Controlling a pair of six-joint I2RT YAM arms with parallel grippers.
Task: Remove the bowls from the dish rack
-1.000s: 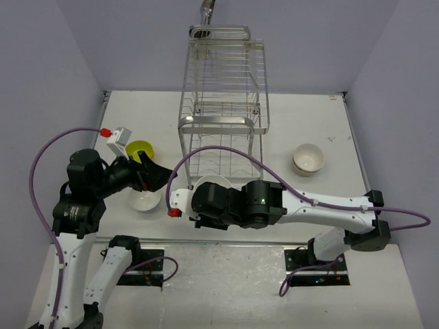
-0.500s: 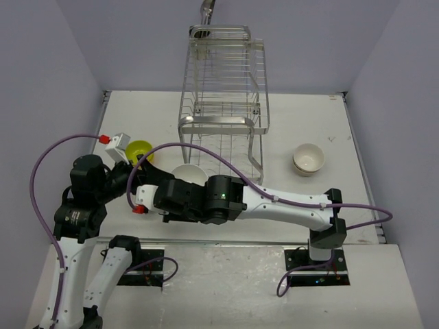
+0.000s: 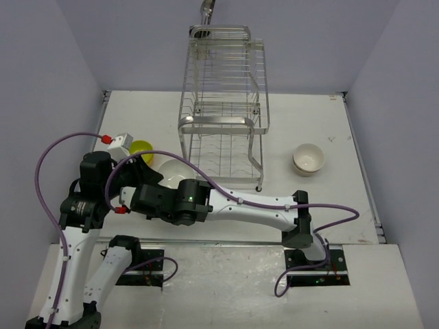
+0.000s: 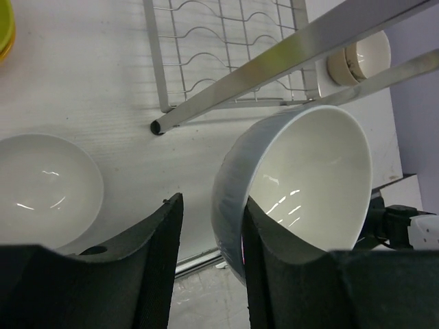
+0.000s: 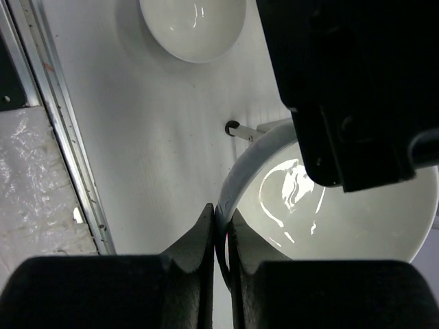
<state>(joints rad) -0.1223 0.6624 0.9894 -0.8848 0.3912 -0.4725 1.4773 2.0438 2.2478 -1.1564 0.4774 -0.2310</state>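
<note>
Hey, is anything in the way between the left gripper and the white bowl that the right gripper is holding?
Nothing visible. The wall of the white bowl sits between the jaws of the left gripper, while the right gripper pinches its rim.

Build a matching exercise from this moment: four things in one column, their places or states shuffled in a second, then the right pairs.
Things
A. tilted white bowl
B. yellow-green bowl
C. cream bowl
D. dish rack

Places or states
1. on the table, right of the dish rack
2. rim pinched in the right gripper
3. upright, mid-table toward the back
4. on the table, left of the dish rack

Pairs: A-2, B-4, C-1, D-3
</note>
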